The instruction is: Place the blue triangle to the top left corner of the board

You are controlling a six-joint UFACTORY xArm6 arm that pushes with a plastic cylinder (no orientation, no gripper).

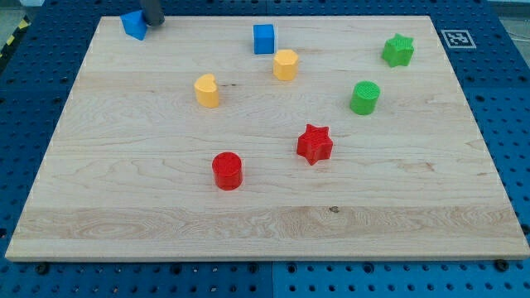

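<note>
The blue triangle point(133, 25) lies at the top left corner of the wooden board point(265, 223). My tip point(153, 22) is at the view's top edge, just to the right of the blue triangle and touching or nearly touching it. Only the lower end of the dark rod shows; the rest is cut off by the frame.
A blue cube point(263, 39) and a yellow hexagon point(286, 64) sit at top centre. A yellow block point(207, 91) is left of centre. A green star point(398, 50) and green cylinder point(364, 97) are on the right. A red star point(315, 144) and red cylinder point(227, 170) are near the middle.
</note>
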